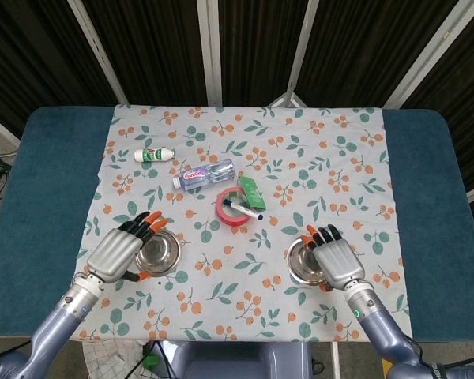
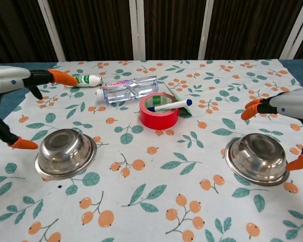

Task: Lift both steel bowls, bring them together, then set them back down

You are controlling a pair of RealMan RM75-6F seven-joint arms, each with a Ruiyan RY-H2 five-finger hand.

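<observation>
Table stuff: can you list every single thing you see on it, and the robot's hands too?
Shiny steel bowls: two, silver, one near the left front of the cloth, one near the right front.
Roll of red tape: one, red, middle of the cloth.
White marker with a blue cap: one, lying across the tape roll.
Clear plastic water bottle: one, lying on its side behind the tape.
Small white bottle with a green label: one, lying at the back left.
Green packet: one, beside the tape.
Floral tablecloth: one, white with orange and green print.
Left hand: grey, fingers spread, above the left bowl.
Right hand: grey, fingers spread, over the right bowl.
</observation>
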